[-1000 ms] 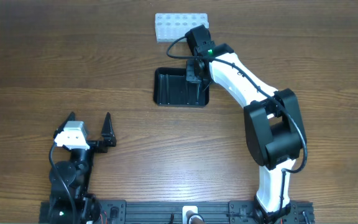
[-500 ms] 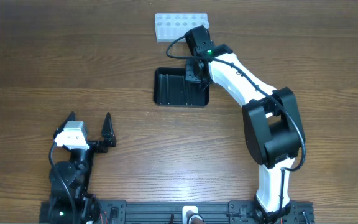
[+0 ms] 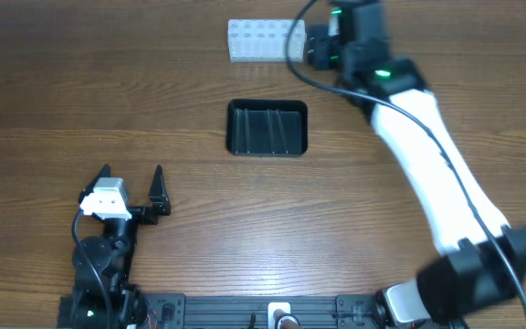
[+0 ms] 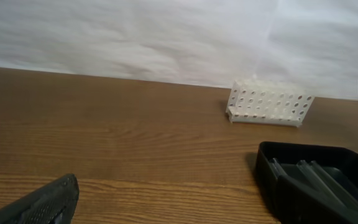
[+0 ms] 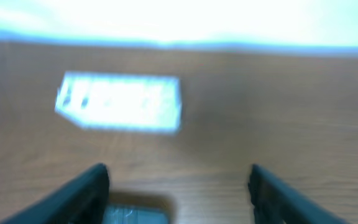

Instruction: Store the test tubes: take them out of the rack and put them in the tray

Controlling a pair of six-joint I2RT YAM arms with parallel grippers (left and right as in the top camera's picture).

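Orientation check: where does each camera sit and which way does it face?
Top view: fixed overhead, facing down at table; left gripper, right gripper show.
Left wrist view: low on left arm, facing across table to test tube rack and tray; both fingers show.
Right wrist view: raised, facing down at the test tube rack; both fingers show.
All share the test tube rack.

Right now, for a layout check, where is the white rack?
In the top view the white rack sits near the far edge of the table, just beyond the black tray and apart from it.
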